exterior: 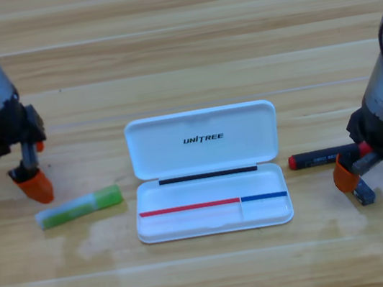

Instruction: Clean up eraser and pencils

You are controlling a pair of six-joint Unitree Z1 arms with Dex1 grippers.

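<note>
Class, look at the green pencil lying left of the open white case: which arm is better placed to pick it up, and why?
The left. The left gripper hangs just above and left of the green pencil, which lies left of the white case. The right gripper is across the case, by the black pencil and eraser.

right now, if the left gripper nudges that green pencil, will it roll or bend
The green pencil looks rounded and lies flat on the smooth table, so a sideways nudge would probably roll it. It appears straight and rigid, so bending seems unlikely. The left gripper sits just above its whitish end.
</note>
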